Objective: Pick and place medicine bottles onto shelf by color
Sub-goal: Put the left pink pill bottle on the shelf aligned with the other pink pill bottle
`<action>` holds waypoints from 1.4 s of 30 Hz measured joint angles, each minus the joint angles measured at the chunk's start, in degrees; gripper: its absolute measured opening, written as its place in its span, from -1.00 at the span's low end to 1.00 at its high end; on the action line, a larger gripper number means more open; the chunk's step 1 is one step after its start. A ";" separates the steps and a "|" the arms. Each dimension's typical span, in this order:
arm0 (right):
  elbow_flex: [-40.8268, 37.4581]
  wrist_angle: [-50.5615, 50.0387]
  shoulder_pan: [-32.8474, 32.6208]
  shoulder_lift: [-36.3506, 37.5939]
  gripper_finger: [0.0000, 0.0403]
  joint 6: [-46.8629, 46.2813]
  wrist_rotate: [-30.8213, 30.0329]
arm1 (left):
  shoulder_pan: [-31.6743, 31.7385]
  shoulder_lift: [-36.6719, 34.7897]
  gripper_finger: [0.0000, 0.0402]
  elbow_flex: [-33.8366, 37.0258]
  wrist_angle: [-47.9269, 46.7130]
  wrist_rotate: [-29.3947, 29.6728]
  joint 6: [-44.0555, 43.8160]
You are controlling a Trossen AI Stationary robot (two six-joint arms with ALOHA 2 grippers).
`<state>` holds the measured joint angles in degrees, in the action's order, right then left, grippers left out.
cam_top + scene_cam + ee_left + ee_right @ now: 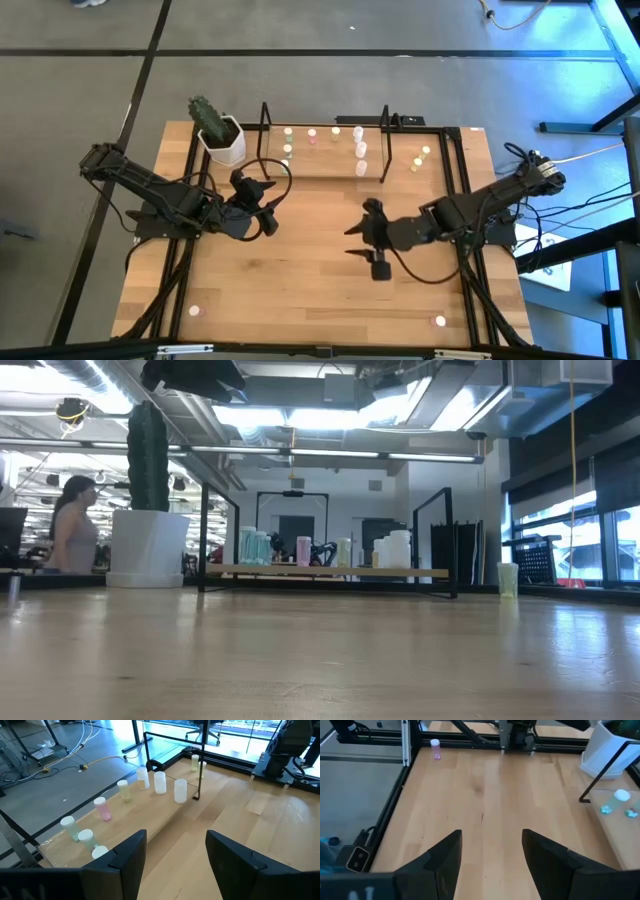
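Note:
The shelf [322, 150], black wire with a wooden floor, stands at the table's far middle. On it stand several medicine bottles [160, 782], with green [67, 827], pink [102, 809], yellow [123, 790] and white bodies. Two more bottles [420, 158] stand on the table right of the shelf. A pink one [195, 311] is at the near left and another [440, 321] at the near right. My left gripper [270, 207] hovers open in front of the shelf's left part, nothing between its fingers. My right gripper [356, 238] hovers open over the table's middle, pointing left.
A white hexagonal pot with a cactus [222, 140] stands just left of the shelf. Black rails [465, 200] run along the table's sides. Bare wood lies between the two grippers and toward the near edge. A person [75, 525] shows in the room beyond.

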<state>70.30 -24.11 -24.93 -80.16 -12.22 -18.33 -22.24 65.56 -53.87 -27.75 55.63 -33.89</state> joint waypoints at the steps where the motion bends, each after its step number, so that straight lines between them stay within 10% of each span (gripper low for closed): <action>1: 0.00 -0.04 -0.21 0.00 0.04 -0.39 -0.01 | 0.00 0.00 -0.01 0.00 0.00 0.00 0.00; 16: 0.00 -0.17 -1.20 0.00 0.04 -0.78 -0.01 | 1.61 0.00 -0.01 0.00 0.03 -3.77 -0.34; 24: -0.02 -0.19 -1.20 -0.02 0.04 -0.78 0.00 | -0.77 -1.62 -0.01 0.00 -0.30 -31.27 -0.02; 29: -0.02 -0.61 -1.20 -0.02 0.04 -0.78 0.44 | -7.91 -4.15 -0.01 -0.02 -0.94 -44.83 -0.44; 42: -0.02 -0.60 -1.18 -0.02 0.04 -2.04 3.00 | -29.99 -3.64 -0.01 -0.02 -18.01 -48.38 -23.11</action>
<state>70.28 -24.71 -26.11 -80.18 -14.26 -15.33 -52.23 61.92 -53.89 -45.75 7.25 -57.00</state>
